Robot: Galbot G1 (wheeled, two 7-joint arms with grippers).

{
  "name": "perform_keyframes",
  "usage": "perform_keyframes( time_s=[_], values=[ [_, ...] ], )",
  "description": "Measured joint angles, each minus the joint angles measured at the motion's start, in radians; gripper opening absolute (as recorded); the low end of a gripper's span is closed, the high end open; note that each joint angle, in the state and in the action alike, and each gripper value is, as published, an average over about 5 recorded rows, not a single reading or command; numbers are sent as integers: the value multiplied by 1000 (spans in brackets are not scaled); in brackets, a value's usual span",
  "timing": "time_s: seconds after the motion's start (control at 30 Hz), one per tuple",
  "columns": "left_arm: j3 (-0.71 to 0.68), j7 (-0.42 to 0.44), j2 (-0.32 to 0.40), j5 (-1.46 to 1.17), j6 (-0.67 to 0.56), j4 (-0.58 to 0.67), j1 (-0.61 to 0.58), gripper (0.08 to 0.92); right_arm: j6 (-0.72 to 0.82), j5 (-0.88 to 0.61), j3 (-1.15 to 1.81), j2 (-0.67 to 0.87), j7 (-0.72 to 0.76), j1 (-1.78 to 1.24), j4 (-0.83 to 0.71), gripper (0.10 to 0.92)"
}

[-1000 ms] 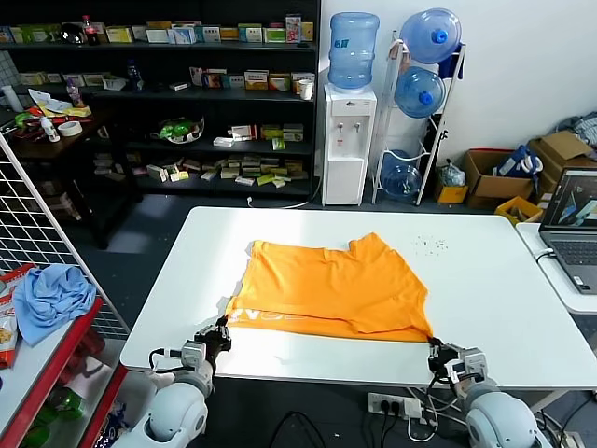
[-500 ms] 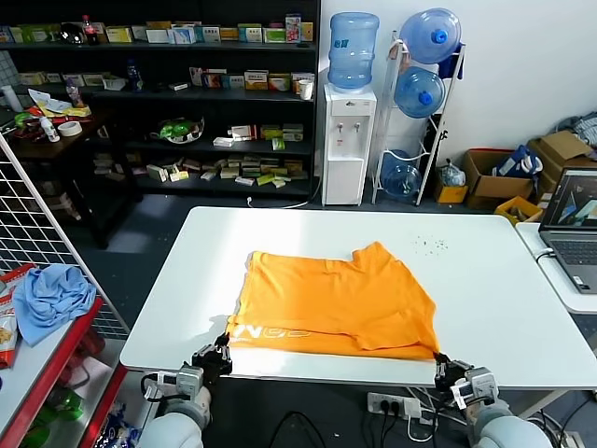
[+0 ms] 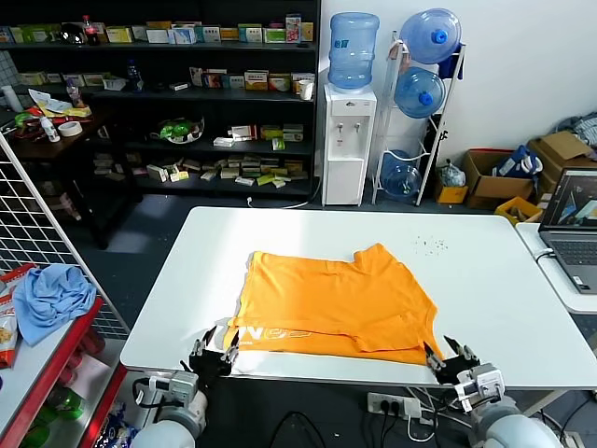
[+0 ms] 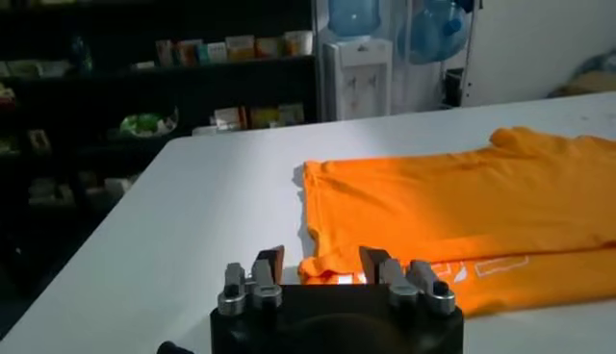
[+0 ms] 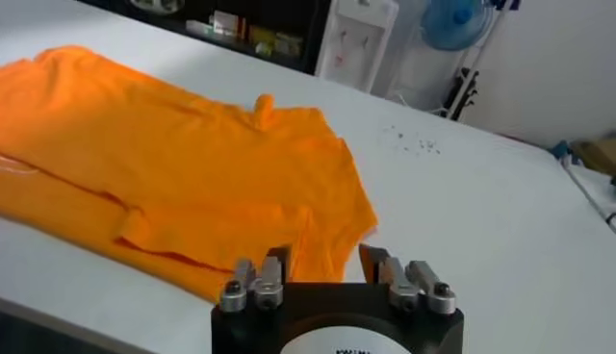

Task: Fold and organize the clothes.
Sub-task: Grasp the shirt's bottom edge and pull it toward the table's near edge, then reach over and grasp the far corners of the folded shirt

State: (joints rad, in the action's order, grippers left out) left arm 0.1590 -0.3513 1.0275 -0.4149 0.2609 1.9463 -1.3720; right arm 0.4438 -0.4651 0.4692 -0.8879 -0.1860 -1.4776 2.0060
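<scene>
As seen from the head view, the orange T-shirt (image 3: 331, 301) lies flat on the white table (image 3: 485, 280), toward its near edge and roughly central, already doubled over so that a second layer shows along its near hem. White lettering is visible at the near-left corner. The left gripper (image 3: 214, 356) sits at the near table edge just beside that corner, fingers spread and holding nothing. The right gripper (image 3: 448, 359) sits at the near edge just beside the near-right corner, likewise spread and empty. A light blue cloth (image 3: 48, 296) rests on the red rack at far left, well apart from the work.

From the left wrist view, the left gripper (image 4: 322, 265) has its fingers parted, with the layered near-left corner of the T-shirt (image 4: 452, 207) lying just beyond them. Contact with the cloth cannot be determined.

From the right wrist view, the right gripper (image 5: 324, 264) is also parted, facing the stacked near-right edge of the T-shirt (image 5: 183, 164).

Assessment: the garment appears light, thin and limp, likely to sag and slide on the smooth table. Judged best hold is a pinch at each near corner, catching both layers together, since a single-layer grip would probably undo the fold.
</scene>
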Motion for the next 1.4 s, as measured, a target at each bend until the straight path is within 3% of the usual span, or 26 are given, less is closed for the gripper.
perform_keyframes(
  time_s=[0.17, 0.3, 0.9, 1.4],
  values=[
    [-16, 17, 3, -14, -28, -32, 81, 789, -22, -54, -27, 7, 15, 119, -75, 781],
    [-43, 34, 17, -37, -44, -99, 185, 820, -21, -95, -60, 2, 42, 240, -166, 820],
    [-211, 132, 169, -114, -7, -605, 677, 823, 24, -106, -184, -85, 203, 668, -601, 823],
    [-235, 196, 257, -92, 60, -890, 846, 823, -30, -30, -239, -180, 325, 818, -858, 823]
  ],
)
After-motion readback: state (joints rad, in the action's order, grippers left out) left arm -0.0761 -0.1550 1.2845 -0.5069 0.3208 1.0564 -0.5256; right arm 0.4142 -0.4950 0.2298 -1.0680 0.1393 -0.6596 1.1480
